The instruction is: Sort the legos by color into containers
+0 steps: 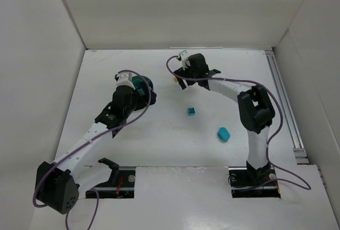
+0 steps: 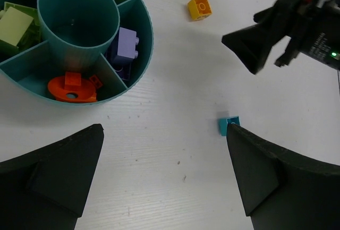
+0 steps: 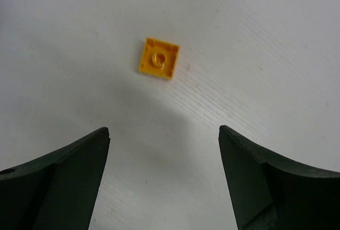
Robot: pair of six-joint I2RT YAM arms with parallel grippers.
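Note:
The round teal dish (image 2: 144, 60) lies at the upper left of the left wrist view. Its compartments hold a lilac brick (image 2: 125, 46), orange pieces (image 2: 71, 89) and a pale yellow-green brick (image 2: 16, 25). In the top view my left arm mostly covers the dish (image 1: 147, 84). My left gripper (image 2: 163, 129) is open and empty above the table beside the dish. A small teal brick (image 2: 227, 125) lies by its right fingertip. My right gripper (image 3: 163, 129) is open and empty, just short of a yellow brick (image 3: 159, 58) that lies flat on the table.
A larger teal piece (image 1: 223, 134) lies on the table near the right arm's elbow. The small teal brick (image 1: 191, 111) lies mid-table, and the yellow brick (image 1: 175, 79) between the two grippers. White walls enclose the table on three sides.

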